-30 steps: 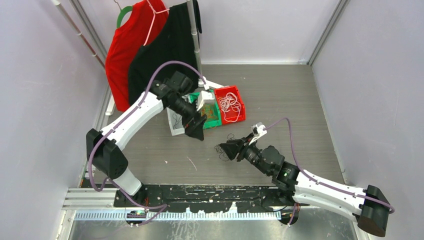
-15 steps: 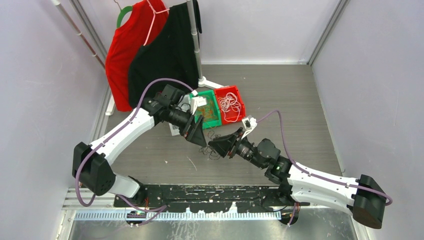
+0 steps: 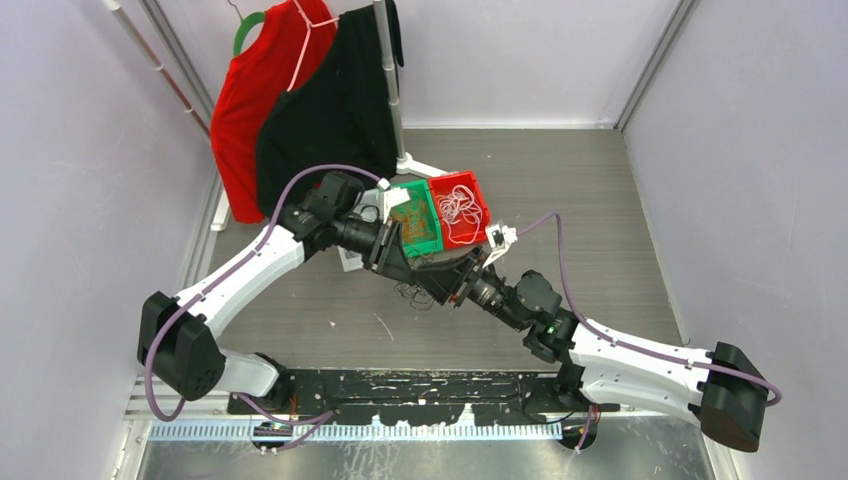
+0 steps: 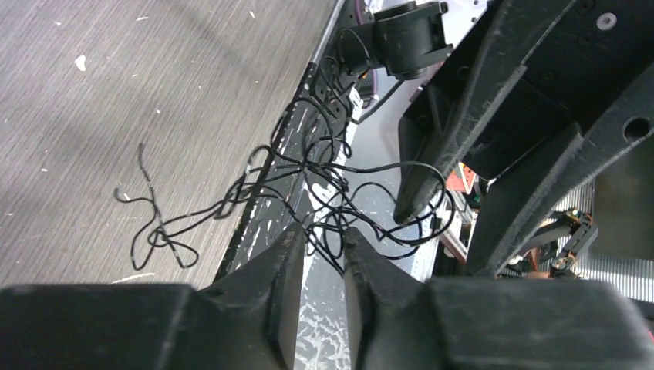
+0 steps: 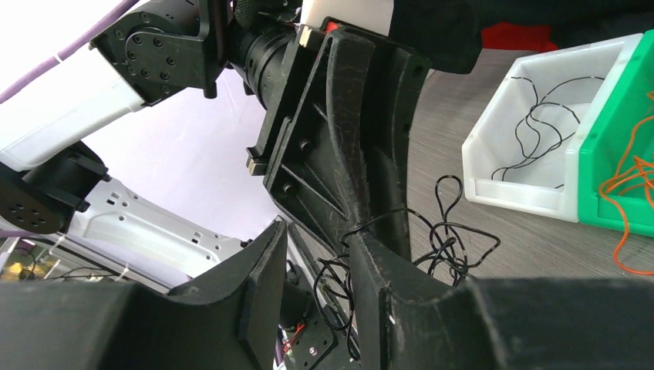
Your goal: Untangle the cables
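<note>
The black cables (image 3: 408,293) hang as a loose snarl under the two grippers, which meet in front of the bins. In the left wrist view the black cables (image 4: 308,181) are lifted, with one tail hanging above the table. My left gripper (image 4: 321,235) stands open only by a narrow gap, and a few strands pass between its tips without being pinched. My right gripper (image 5: 318,235) is open wider, with strands draped over one of its fingers (image 5: 370,254). Seen from above, the left gripper (image 3: 411,278) and the right gripper (image 3: 438,270) overlap.
A red bin (image 3: 482,205) holds white cables. Beside it, a green bin (image 5: 609,131) holds orange cables. A white bin (image 5: 493,139) holds a black cable. Red and black shirts (image 3: 300,100) hang on a rack at the back left. The black base rail (image 3: 400,385) runs along the near edge.
My left arm moved over to the snarl and its jaws narrowed. My right gripper carried the snarl up and left off the table, its jaws closing slightly.
</note>
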`<state>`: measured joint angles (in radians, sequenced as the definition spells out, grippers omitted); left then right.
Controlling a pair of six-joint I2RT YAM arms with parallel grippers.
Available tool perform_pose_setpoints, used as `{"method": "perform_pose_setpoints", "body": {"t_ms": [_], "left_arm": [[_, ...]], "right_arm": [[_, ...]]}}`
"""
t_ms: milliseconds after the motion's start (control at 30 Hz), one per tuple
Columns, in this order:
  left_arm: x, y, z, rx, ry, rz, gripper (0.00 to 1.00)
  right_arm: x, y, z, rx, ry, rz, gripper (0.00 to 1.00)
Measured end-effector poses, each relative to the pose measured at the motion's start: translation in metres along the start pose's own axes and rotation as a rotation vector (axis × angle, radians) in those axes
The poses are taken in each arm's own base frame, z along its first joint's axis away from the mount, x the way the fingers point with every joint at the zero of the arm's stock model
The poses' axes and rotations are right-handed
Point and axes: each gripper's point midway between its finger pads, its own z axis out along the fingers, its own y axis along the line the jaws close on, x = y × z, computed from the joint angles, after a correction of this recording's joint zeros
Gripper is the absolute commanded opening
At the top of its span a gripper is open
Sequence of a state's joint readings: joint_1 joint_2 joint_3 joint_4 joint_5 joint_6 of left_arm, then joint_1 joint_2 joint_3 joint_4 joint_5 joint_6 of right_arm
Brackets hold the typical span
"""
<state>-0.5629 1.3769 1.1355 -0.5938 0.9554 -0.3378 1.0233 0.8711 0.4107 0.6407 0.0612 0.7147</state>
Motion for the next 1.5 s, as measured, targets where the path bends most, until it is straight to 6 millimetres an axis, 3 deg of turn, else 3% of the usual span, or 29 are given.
{"method": "perform_pose_setpoints", "body": {"t_ms": [100,267,500,633,800,900,1033,1200,1367,1500], "left_arm": [[0.002,-0.005,-0.002,0.019,0.010,0.014,0.07],[0.011,-0.009,-0.012,-0.006,0.034,0.062,0.00],[0.002,-0.019,-0.043,-0.137,-0.017,0.232,0.00],[-0.004,-0.026,-0.061,-0.209,-0.037,0.341,0.00],[-0.002,-0.026,-0.077,-0.283,-0.015,0.426,0.00],[0.004,-0.024,-0.082,-0.297,0.009,0.451,0.00],[0.012,-0.025,-0.085,-0.295,0.040,0.460,0.00],[0.016,-0.036,-0.090,-0.273,0.057,0.491,0.00],[0.015,-0.048,-0.097,-0.261,0.048,0.531,0.00],[0.015,-0.053,-0.104,-0.274,0.041,0.569,0.00]], "right_arm": [[-0.001,0.000,0.001,0.000,-0.002,0.000,0.40],[-0.006,0.001,-0.004,0.007,-0.014,-0.011,0.40],[-0.026,0.008,-0.020,0.004,-0.068,-0.033,0.40],[-0.021,-0.002,-0.030,0.040,-0.052,-0.050,0.38],[-0.001,-0.025,-0.037,0.122,0.029,-0.094,0.62],[0.011,-0.030,-0.035,0.138,0.100,-0.132,0.67],[0.021,-0.020,-0.019,0.099,0.183,-0.159,0.69],[0.034,-0.012,0.001,0.043,0.254,-0.168,0.55],[0.047,-0.013,0.009,0.018,0.289,-0.160,0.17],[0.039,-0.008,0.005,0.007,0.263,-0.165,0.06]]}}
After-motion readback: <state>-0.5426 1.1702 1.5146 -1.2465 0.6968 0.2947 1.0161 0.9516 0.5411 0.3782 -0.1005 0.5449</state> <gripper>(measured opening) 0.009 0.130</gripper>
